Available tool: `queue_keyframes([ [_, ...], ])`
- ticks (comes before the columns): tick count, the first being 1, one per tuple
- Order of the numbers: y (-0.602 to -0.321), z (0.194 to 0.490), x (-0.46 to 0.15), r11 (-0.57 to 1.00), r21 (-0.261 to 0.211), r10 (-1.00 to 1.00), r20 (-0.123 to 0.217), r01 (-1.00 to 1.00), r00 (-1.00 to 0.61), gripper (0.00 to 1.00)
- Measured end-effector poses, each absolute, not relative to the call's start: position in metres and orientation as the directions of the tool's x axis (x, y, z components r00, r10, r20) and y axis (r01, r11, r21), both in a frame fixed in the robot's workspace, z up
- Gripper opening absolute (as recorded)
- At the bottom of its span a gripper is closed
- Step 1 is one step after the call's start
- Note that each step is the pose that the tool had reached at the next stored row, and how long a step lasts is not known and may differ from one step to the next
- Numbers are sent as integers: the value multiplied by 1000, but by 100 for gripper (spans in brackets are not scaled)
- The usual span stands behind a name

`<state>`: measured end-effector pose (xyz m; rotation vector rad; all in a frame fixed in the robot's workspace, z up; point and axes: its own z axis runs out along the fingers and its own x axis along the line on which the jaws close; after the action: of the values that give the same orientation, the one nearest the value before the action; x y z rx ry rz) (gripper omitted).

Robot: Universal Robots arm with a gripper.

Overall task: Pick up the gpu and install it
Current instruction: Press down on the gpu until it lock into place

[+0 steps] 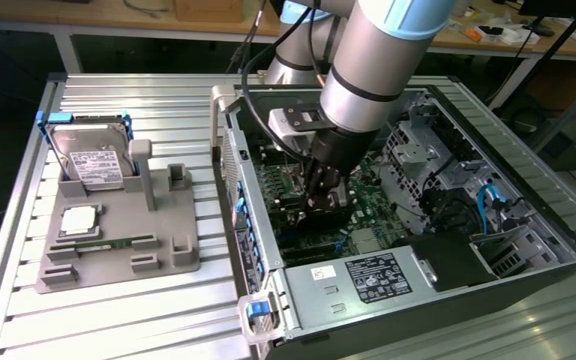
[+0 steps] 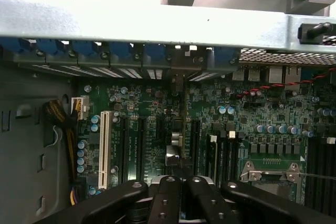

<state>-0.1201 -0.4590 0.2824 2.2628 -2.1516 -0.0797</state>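
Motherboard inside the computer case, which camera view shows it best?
The wrist view: the motherboard lies spread out close below, its expansion slots, capacitors and processor socket plain to see. The exterior view shows it from farther off inside the open case, with the arm and gripper covering its middle.

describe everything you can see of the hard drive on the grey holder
The hard drive is a flat, silver, metal-looking rectangle with a white printed label on its upward face. It stands on edge, leaning back, in a slot at the far end of the grey holder, to the exterior view's left of the open computer case. A blue bracket sits around its top end. Nothing else touches it.
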Motion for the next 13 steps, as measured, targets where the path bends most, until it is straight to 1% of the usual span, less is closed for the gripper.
queue_keyframes([
  [13,-459,277,-120,-51,48,-998,-24,-998,50,11],
])
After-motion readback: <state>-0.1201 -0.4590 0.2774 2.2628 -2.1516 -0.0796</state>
